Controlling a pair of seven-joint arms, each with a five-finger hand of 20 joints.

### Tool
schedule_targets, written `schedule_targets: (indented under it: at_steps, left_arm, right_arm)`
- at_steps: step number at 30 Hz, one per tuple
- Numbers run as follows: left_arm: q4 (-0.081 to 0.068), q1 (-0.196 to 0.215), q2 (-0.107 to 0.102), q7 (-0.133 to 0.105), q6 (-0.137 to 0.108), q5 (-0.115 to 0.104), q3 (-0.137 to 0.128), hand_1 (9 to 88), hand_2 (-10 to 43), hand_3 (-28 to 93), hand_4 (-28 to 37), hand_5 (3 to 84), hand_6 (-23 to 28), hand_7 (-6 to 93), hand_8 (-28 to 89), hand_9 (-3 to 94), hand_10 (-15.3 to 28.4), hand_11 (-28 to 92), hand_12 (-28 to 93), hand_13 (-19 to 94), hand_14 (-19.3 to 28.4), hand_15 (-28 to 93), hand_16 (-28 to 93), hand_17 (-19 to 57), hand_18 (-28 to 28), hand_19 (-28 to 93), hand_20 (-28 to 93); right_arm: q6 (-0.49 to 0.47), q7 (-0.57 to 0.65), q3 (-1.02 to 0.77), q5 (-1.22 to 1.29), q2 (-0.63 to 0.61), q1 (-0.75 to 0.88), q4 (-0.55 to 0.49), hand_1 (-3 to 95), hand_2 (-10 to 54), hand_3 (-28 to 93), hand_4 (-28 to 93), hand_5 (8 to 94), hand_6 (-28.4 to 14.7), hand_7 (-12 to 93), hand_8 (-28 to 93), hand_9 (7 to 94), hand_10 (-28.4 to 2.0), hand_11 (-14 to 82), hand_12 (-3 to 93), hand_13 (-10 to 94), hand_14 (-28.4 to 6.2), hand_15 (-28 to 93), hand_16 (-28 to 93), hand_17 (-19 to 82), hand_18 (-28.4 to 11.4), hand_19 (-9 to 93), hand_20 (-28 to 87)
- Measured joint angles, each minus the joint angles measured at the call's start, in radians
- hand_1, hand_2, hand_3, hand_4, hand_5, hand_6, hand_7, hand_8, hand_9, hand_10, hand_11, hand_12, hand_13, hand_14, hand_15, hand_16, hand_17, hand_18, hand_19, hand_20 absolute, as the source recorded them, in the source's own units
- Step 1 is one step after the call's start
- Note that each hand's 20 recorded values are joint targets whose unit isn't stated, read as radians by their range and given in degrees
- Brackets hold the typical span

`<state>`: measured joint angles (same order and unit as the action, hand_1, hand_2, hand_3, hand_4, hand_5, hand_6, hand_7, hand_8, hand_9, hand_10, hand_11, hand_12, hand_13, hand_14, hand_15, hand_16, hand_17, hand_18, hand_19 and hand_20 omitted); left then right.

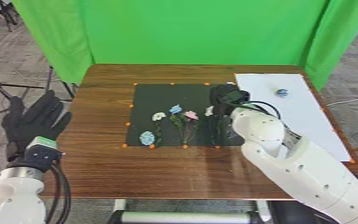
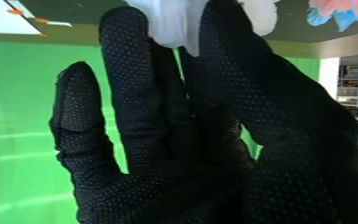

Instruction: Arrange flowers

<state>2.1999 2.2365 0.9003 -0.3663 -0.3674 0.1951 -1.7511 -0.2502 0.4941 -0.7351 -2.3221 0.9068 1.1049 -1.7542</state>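
- Head view: the black-gloved right hand point(image 1: 226, 94) was at the black rectangular mat's point(image 1: 158, 95) two o'clock, thumb and fingertips pinching a white-petalled flower point(image 2: 168, 27).
- On the mat: pale-blue clustered bloom point(image 1: 147, 138), seven o'clock; pink flower point(image 1: 191, 115), centre.
- Black-gloved left hand point(image 1: 33, 122): spread open, the brown wooden tabletop's point(image 1: 95, 175) nine o'clock.

open way over the brown table point(image 1: 95, 125) left and near side of the dark mat point(image 1: 143, 107), flowers point(image 1: 190, 115) obstructing its middle, right hand point(image 1: 224, 95) and right arm point(image 1: 286, 152) blocking its right side
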Motion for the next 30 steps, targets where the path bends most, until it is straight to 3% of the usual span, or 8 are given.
schedule_targets:
  at_steps: [4, 9, 20, 22, 25, 28, 30]
  left_arm:
    - [0.001, 0.000, -0.001, 0.000, -0.007, 0.000, 0.000, 25.4, 14.8, 69, -28.3, 36.5, 7.5, 20.3, -10, 21.1, 12.9, 26, 12, 3, 9.0, 36, -10, -8.3, 10.9, 33, 13]
    - [0.001, 0.001, -0.001, 0.000, -0.007, 0.000, 0.000, 25.5, 14.6, 69, -28.3, 35.9, 7.7, 20.2, -10, 20.2, 12.9, 26, 12, 3, 9.1, 36, -10, -8.5, 11.1, 33, 13]
    - [-0.001, 0.001, -0.001, 0.006, 0.000, 0.004, -0.001, 25.8, 14.5, 68, -28.3, 36.5, 7.9, 20.3, -10, 23.2, 13.4, 26, 12, 7, 10.7, 36, -9, -8.1, 11.9, 33, 13]
    - [-0.003, 0.001, -0.001, 0.011, 0.006, 0.014, -0.001, 25.8, 14.5, 68, -28.3, 36.6, 8.0, 20.2, -10, 23.9, 13.6, 26, 11, 8, 11.0, 36, -9, -8.0, 12.0, 33, 13]
    - [-0.004, 0.004, 0.000, 0.015, 0.021, 0.024, -0.002, 25.7, 14.4, 68, -28.3, 36.8, 8.0, 20.1, -10, 24.5, 13.6, 26, 12, 9, 11.2, 36, -8, -7.8, 12.2, 33, 13]
    - [-0.006, 0.005, 0.000, 0.019, 0.038, 0.030, -0.003, 25.4, 14.3, 68, -28.3, 36.8, 8.0, 20.0, -10, 24.6, 13.6, 25, 12, 10, 11.1, 36, -8, -7.7, 12.3, 33, 13]
    - [-0.008, 0.004, 0.000, 0.019, 0.048, 0.033, -0.003, 25.3, 14.3, 68, -28.3, 36.9, 8.0, 19.9, -10, 26.0, 13.7, 26, 12, 12, 11.5, 36, -8, -7.6, 12.5, 33, 13]
  right_arm:
    - [-0.020, 0.000, -0.012, 0.013, -0.001, 0.011, -0.016, 49.1, -9.5, 79, -28, 59.0, -4.0, 22, -14, 53.1, -17.5, 13.3, 14.9, 60, -11.2, 51, 25, 30, -23.9, 80, 32]
    - [-0.058, -0.001, -0.032, 0.022, -0.001, 0.028, -0.038, 45.2, -9.5, 82, -28, 49.7, -6.1, 18, -13, 45.5, -19.2, 11.7, 14.2, 56, -13.8, 55, 17, 30, -24.6, 80, 32]
    - [-0.051, 0.048, -0.170, 0.054, -0.002, 0.112, -0.104, 43.4, -9.5, 80, -28, 49.3, -6.7, 16, -12, 47.5, -19.6, 11.9, 13.8, 56, -15.2, 53, 14, 29, -24.8, 78, 29]
    - [-0.042, 0.092, -0.233, 0.077, -0.008, 0.152, -0.143, 42.0, -9.5, 80, -28, 47.7, -7.6, 15, -12, 43.2, -21.2, 10.7, 13.8, 49, -17.2, 50, 13, 27, -24.5, 75, 27]
    - [-0.035, 0.126, -0.318, 0.088, -0.017, 0.199, -0.164, 37.3, -9.5, 80, -27, 39.6, -8.9, 14, -11, 29.3, -24.4, 8.0, 14.3, 26, -21.5, 43, 9, 17, -22.6, 65, 22]
    - [-0.037, 0.105, -0.391, 0.113, -0.018, 0.219, -0.124, 33.0, -8.2, 80, -26, 37.9, -8.8, 14, -11, 27.7, -24.3, 7.1, 14.3, 20, -21.8, 38, 7, 14, -21.5, 60, 19]
    - [-0.034, 0.079, -0.413, 0.128, -0.021, 0.210, -0.061, 29.9, -3.0, 79, -26, 37.2, -9.1, 14, -10, 27.6, -24.3, 7.0, 14.4, 18, -22.2, 37, 6, 13, -21.5, 59, 19]
